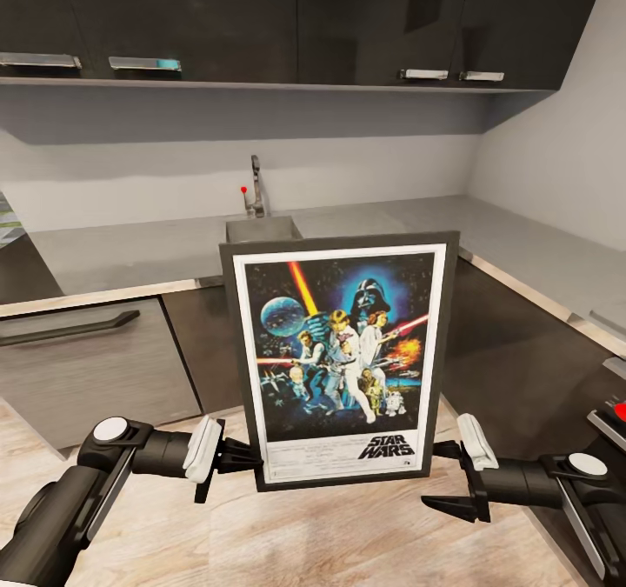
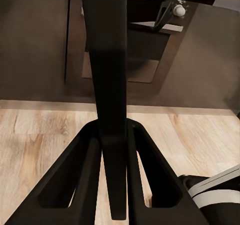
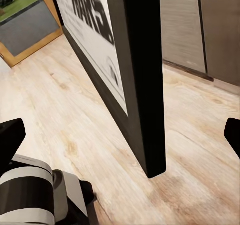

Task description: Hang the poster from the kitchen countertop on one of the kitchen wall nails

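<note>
I see the left tool [image 1: 236, 456] clamped on the poster [image 1: 341, 356] at its lower left corner. In the left wrist view both fingers [image 2: 75, 180] sit tight against the frame edge [image 2: 107, 85], one on each face, no gap. The right tool [image 1: 448, 478] sits just beside the poster's lower right corner, jaws spread wide. In the right wrist view the frame corner [image 3: 145, 100] hangs between the two fingertips [image 3: 10, 135], touching neither.

Poster pos.: held in the air in front of me, above the wood floor [image 1: 304, 535], betw. both tools, clear of the counter. Long axis vertical, near upright w/ a slight tilt. Printed side faces my head camera; "STAR WARS" logo at the bottom, right way up.

Behind the poster: grey L-shaped kitchen counter [image 1: 122, 256] w/ dark cabinets under it. Inset sink [image 1: 261, 226] is directly behind the poster's top edge; I cannot tell if anything lies in it. Tap [image 1: 256, 187] stands at the sink's back. Farthest: pale grey wall [image 1: 174, 152] and dark upper cabinets [image 1: 217, 22].
</note>
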You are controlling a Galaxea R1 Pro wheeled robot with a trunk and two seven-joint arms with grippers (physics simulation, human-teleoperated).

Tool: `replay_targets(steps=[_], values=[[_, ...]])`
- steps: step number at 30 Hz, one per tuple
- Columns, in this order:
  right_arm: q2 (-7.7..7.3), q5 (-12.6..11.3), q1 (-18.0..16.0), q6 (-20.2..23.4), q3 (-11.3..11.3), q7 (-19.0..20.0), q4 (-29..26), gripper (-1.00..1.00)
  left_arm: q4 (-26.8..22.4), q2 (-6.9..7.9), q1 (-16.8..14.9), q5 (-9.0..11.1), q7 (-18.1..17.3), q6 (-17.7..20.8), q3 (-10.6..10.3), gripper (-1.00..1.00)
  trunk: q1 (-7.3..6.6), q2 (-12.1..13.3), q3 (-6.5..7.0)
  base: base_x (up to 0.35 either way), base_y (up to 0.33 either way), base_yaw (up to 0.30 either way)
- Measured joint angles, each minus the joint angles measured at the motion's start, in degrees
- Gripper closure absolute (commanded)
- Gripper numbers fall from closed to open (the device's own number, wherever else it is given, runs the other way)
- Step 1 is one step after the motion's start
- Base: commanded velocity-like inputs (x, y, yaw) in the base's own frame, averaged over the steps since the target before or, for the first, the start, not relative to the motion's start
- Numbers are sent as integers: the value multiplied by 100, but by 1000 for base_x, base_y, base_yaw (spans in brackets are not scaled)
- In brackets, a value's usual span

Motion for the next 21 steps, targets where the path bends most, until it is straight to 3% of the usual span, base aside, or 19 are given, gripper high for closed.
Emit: replay_targets(steps=[21], values=[[0, 1, -1, -9, 0, -2, 0, -100, 8, 0, 0, 0, 0, 0, 0, 100, 0, 0, 0, 0, 0, 0]])
